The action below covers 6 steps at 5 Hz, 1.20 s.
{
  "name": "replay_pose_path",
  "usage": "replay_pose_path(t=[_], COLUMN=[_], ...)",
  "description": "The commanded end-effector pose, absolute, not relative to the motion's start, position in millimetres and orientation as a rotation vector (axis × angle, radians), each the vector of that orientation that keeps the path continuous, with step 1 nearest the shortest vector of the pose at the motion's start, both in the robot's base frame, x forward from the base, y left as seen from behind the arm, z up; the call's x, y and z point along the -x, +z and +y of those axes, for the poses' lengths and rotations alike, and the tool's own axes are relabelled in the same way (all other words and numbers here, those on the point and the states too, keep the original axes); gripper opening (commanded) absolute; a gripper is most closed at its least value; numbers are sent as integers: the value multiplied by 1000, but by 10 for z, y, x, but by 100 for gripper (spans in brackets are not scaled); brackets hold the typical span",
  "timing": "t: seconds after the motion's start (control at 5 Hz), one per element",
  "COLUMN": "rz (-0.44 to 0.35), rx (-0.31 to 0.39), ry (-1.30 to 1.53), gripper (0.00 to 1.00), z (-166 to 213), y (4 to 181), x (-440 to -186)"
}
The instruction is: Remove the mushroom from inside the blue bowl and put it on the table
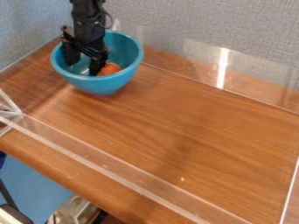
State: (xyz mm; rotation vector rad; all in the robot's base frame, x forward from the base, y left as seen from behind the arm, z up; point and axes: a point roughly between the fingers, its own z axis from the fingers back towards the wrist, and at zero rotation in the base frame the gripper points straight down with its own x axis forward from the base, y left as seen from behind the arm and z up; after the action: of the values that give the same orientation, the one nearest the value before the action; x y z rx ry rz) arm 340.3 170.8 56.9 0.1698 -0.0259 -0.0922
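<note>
Far-left corner: a clear acrylic wall (pixel 24 68) meets the back of the table (pixel 176 140); a grey textured surface (pixel 222 35) rises behind.
Lower left, beyond the table edge: a blue surface (pixel 35 191) lies below the level of the tabletop; a partly visible beige object (pixel 73 211) sits at the bottom of the view, its nature unclear.
Gripper: black; it reaches down from the top of the view into the blue bowl (pixel 103 85), over the bowl's left and rear portion; its fingers stand spread, one to the left and one to the right (pixel 84 52), with nothing seen pinched between them.
Blue bowl: upright on the table, toward the far-left corner; round, turquoise and glossy within; its near rim is unobstructed, whereas part of its rear rim is hidden by the gripper.
Mushroom (pixel 110 69): inside the bowl, in its right-hand part; the orange cap is visible, the stem largely hidden; it lies to the right of the gripper and just beside the right finger; whether the two touch cannot be told.
Table: reddish-brown wood with visible grain, extending to the right of the bowl and toward the viewer; a bright vertical reflection (pixel 222 67) appears at its back edge; low clear walls border it.
</note>
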Motion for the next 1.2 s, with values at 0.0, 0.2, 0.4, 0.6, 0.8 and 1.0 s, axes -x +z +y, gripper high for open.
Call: replay_pose_path(t=[0.0, 0.2, 0.4, 0.6, 0.8, 1.0], rz=[-99, -99, -101, -107, -118, -136], rx=[-217, -217, -217, -218, -219, -225], ry=[-82, -58, -52, -72, -66, -59], gripper=[100, 100, 100, 0, 0, 0], z=[1667, 1651, 1654, 1650, 1645, 1634], y=[916, 940, 1049, 959, 1017, 1146], x=[-3493, -3515, -3470, -3425, -3390, -3366])
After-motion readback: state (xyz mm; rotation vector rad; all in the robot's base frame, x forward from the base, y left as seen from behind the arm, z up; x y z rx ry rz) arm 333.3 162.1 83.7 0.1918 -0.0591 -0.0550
